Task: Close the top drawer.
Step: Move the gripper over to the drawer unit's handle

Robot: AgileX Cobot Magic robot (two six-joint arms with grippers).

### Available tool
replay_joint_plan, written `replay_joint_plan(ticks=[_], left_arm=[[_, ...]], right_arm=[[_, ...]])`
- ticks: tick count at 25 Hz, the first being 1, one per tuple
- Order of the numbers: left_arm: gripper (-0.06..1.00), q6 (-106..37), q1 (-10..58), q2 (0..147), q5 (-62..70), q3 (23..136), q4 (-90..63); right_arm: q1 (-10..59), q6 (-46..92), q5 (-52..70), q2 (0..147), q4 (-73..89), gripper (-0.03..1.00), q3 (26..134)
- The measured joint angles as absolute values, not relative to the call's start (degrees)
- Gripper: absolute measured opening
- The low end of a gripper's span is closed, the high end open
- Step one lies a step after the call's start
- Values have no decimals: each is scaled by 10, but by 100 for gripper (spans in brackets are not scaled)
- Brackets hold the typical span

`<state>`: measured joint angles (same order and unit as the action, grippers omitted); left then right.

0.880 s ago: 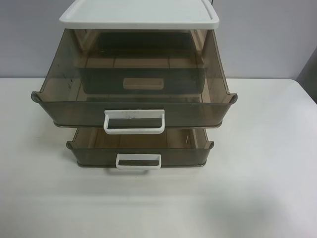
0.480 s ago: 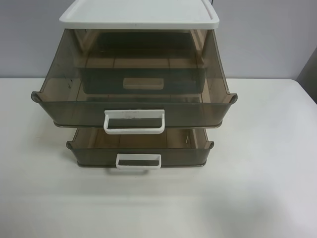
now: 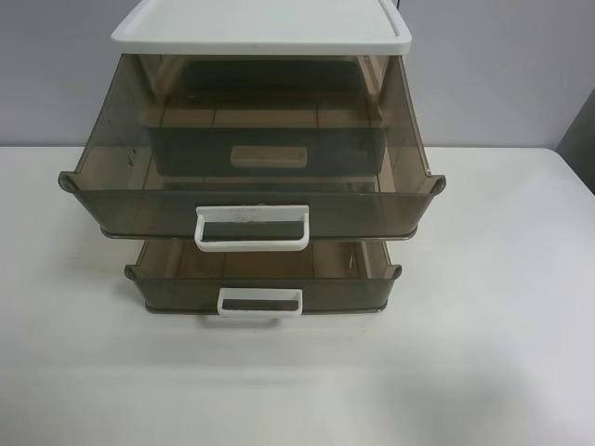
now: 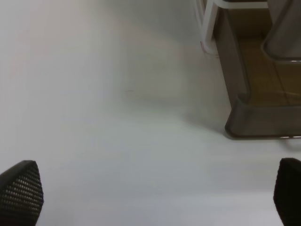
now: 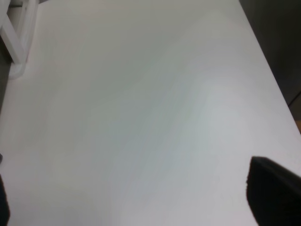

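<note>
Grippers are shown only in the wrist views: the left gripper point(image 4: 155, 200) with its black textured fingers point(image 4: 21, 193) set wide apart, and the right gripper point(image 5: 141, 202) likewise spread, with nothing held by either. Neither arm is seen in the exterior high view.

Over the last second nothing is seen to have changed there. The smoky brown-grey translucent top drawer point(image 3: 358, 209) remains drawn fully out beneath the white plastic lid point(image 3: 260, 32), and its wide white loop handle point(image 3: 251, 229) is untouched. The task is therefore judged not yet begun — an approach to the drawer front has still to be made.

Flared corners project at both ends of the front rim. Below it, the shallower smoky lower drawer point(image 3: 177, 288) is also partly drawn out, with its narrow white handle point(image 3: 260, 304) standing forward. This edge is to be cleared if the push is brought in low. The white tabletop point(image 3: 502, 325) lies bare in front and to both sides — ample room for either arm. A smoky drawer corner point(image 4: 254, 117) is seen near the left gripper, though which drawer it belongs to cannot be told.
</note>
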<state>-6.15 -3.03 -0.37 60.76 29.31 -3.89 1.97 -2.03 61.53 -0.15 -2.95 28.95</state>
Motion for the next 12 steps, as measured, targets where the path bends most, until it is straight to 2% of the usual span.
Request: replay_joint_plan(ticks=[12], left_arm=[[99, -61, -30, -4, 608, 293, -39]], right_arm=[[20, -20, 615, -1, -30, 99, 290]])
